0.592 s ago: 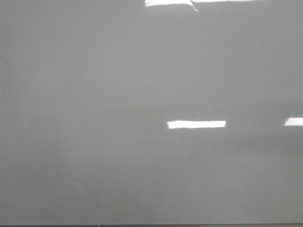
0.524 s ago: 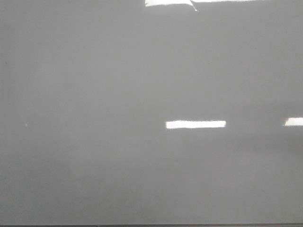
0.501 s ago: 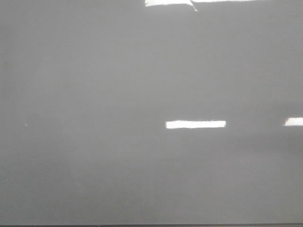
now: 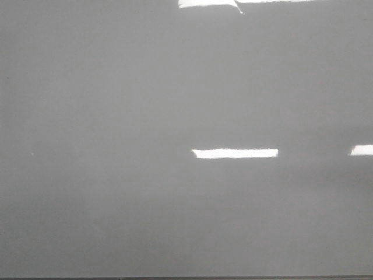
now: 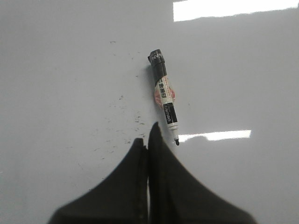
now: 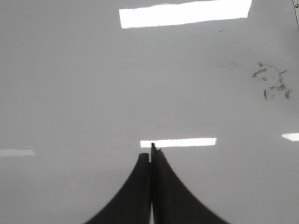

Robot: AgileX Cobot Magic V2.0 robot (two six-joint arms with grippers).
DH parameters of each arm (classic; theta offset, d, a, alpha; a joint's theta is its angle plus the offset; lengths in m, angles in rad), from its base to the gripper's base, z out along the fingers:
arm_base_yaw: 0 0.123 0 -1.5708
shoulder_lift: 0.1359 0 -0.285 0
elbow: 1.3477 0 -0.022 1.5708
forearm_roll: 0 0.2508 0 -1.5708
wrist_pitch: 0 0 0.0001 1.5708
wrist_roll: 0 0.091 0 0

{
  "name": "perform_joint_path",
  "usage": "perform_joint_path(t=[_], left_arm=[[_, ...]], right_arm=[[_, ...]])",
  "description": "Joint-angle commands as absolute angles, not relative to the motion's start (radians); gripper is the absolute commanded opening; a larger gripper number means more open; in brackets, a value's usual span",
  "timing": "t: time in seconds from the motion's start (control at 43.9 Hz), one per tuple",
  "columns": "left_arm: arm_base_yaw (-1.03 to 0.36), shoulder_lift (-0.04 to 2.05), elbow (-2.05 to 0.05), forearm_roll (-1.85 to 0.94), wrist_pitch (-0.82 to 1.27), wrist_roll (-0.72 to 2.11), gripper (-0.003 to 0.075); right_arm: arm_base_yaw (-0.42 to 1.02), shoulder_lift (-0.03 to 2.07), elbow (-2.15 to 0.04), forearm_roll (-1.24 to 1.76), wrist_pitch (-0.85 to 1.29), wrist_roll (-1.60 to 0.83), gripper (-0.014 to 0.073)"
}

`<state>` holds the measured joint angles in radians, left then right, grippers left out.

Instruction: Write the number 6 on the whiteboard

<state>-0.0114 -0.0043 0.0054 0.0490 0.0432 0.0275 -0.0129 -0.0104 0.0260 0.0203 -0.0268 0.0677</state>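
1. The whiteboard (image 4: 116, 116) fills the front view, glossy grey, with bright glare strips and a dark lower edge; neither arm shows there.
2. No written number 6 can be made out in any view. Only faint dark smudges (image 6: 273, 81) show in the right wrist view, and small specks (image 5: 124, 116) in the left wrist view.
3. A marker (image 5: 164, 97) lies flat on the board, uncapped, its black tip pointing toward the left gripper (image 5: 148, 140).
4. The left jaws are clenched together, grasping nothing; the marker tip lies just beside them, apart.
5. The right gripper (image 6: 151, 154) hovers over bare board, its jaws clenched on nothing.
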Motion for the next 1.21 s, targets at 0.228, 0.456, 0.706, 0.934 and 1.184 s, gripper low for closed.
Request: perform_joint_path(t=[0.228, 0.456, 0.706, 0.934, 1.184], left_arm=[[-0.014, -0.019, 0.009, 0.038, -0.057, 0.024, -0.0020], [-0.014, -0.019, -0.013, 0.017, -0.171, 0.022, -0.0020], [-0.014, -0.010, -0.206, -0.016, -0.022, 0.022, -0.0020], [-0.014, 0.078, -0.484, 0.000, 0.209, 0.022, -0.0020], [-0.014, 0.252, -0.735, 0.000, 0.397, 0.022, -0.0020]], right_arm=[[-0.014, -0.030, 0.022, 0.019, -0.113, 0.065, -0.0068], [-0.014, -0.029, -0.036, 0.019, -0.058, 0.065, -0.0068], [-0.014, -0.018, -0.252, 0.018, 0.183, 0.053, -0.0066], [-0.014, 0.102, -0.491, 0.019, 0.382, -0.015, -0.0066], [-0.010, 0.338, -0.816, 0.146, 0.619, -0.030, -0.0066]])
